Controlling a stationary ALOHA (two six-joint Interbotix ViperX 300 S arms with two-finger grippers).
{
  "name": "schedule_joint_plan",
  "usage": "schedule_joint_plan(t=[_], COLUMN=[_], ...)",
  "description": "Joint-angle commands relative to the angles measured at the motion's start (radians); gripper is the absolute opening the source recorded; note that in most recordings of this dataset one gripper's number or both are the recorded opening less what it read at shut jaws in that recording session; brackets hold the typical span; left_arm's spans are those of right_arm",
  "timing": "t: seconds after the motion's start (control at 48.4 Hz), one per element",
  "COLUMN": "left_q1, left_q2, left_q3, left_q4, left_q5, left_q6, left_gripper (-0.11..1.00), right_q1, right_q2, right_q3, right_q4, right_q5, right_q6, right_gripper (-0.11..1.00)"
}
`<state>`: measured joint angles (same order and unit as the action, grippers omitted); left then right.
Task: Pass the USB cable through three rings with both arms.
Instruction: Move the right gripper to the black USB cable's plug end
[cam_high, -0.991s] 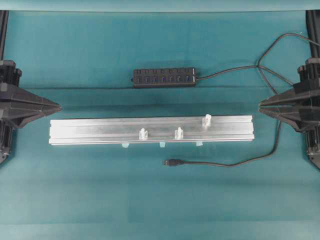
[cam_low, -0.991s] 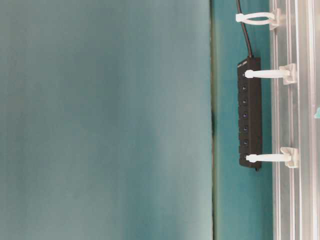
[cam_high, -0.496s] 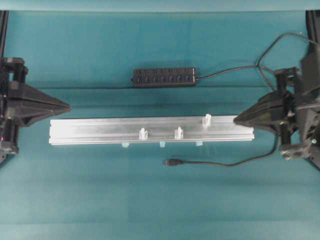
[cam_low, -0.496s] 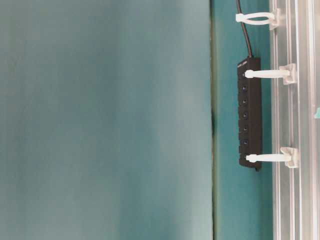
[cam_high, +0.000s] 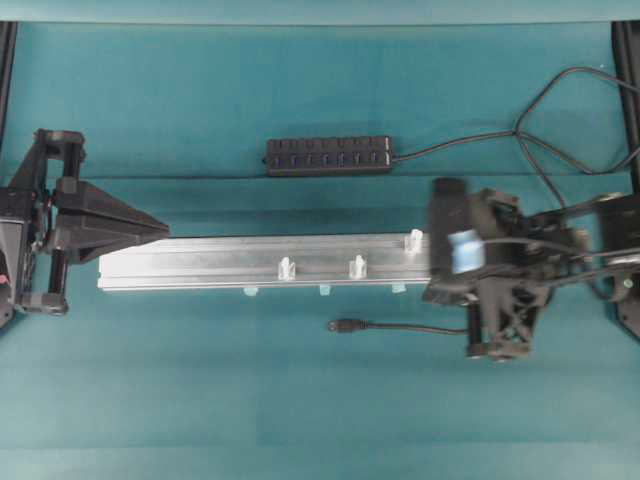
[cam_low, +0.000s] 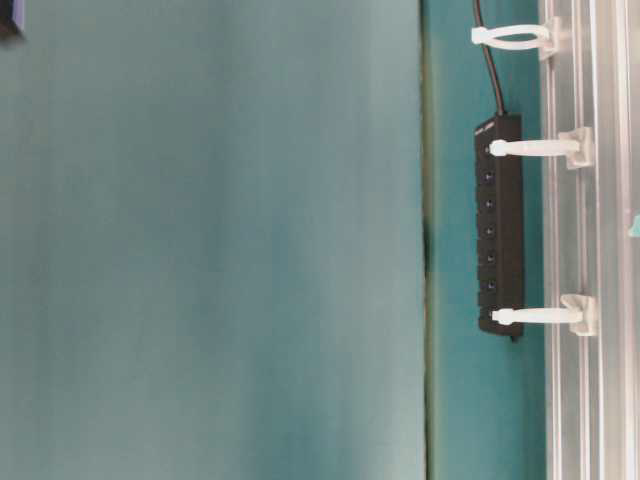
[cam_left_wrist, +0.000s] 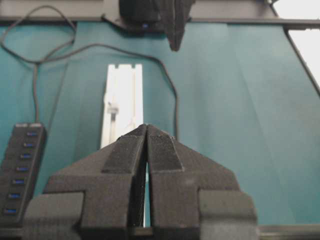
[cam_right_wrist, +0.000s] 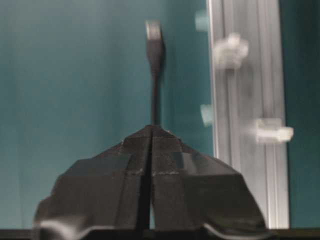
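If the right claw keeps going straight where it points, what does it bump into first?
Probably the USB cable. The shut right gripper points along it toward the plug, with the rail off to one side. How high it hangs above the cable is unclear.

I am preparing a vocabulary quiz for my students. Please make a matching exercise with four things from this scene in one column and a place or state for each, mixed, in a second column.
Column 1:
1. USB plug
2. black hub strip
3. left gripper
4. three rings

Column 2:
A. jaws shut, holding nothing
B. standing upright on the silver rail
C. lying on the cloth in front of the rail
D. lying on the cloth behind the rail

Pairs: 1-C, 2-D, 3-A, 4-B
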<state>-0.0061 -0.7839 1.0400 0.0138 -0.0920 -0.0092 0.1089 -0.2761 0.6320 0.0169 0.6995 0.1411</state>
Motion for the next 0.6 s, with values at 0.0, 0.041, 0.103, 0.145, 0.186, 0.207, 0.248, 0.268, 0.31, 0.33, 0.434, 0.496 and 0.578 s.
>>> schedule_joint_plan(t=[0.0,0.041,0.103,0.145,0.186,0.207,0.248,0.268,0.31,0.33,0.434,0.496,0.578], left_q1=[0.005,0.005,0.006,0.006,0.006,0.006,0.008,0.006,0.006,0.006,0.008,0.006,0.008], left_q2=[0.002,0.002,0.002,0.002,0.002,0.002,0.002,0.002,0.002,0.002,0.002,0.002,0.002], left_q3=[-0.028,-0.028,-0.028,-0.028,-0.028,-0.028,-0.028,-0.028,-0.028,-0.028,-0.028,-0.028,-0.028], left_q4=[0.002,0.002,0.003,0.003,0.003,0.002,0.002,0.002,0.003,0.002,0.002,0.002,0.003], left_q5=[0.005,0.008,0.012,0.015,0.018,0.020,0.021,0.023,0.023,0.023,0.023,0.023,0.023], left_q6=[-0.002,-0.003,-0.002,-0.002,-0.002,-0.003,-0.002,-0.003,-0.003,-0.002,-0.002,-0.003,-0.003], left_gripper=[0.02,0.02,0.02,0.02,0.02,0.02,0.02,0.02,0.02,0.02,0.02,0.02,0.02], right_q1=[0.003,0.003,0.003,0.003,0.003,0.003,0.003,0.003,0.003,0.003,0.003,0.002,0.003], right_q2=[0.067,0.104,0.143,0.164,0.183,0.192,0.209,0.216,0.230,0.238,0.261,0.268,0.281], right_q3=[-0.077,-0.104,-0.133,-0.152,-0.167,-0.173,-0.184,-0.189,-0.196,-0.198,-0.210,-0.216,-0.221], right_q4=[-0.005,-0.005,-0.005,-0.006,-0.008,-0.009,-0.011,-0.011,-0.012,-0.011,-0.012,-0.009,-0.008], right_q5=[0.078,0.117,0.144,0.152,0.153,0.153,0.152,0.152,0.150,0.149,0.140,0.135,0.129], right_q6=[0.005,0.005,0.003,0.002,0.002,0.002,0.002,0.002,0.002,0.002,0.005,0.005,0.005], right_gripper=[-0.10,-0.10,-0.10,-0.10,-0.10,-0.10,-0.10,-0.10,-0.10,-0.10,-0.10,-0.10,-0.09])
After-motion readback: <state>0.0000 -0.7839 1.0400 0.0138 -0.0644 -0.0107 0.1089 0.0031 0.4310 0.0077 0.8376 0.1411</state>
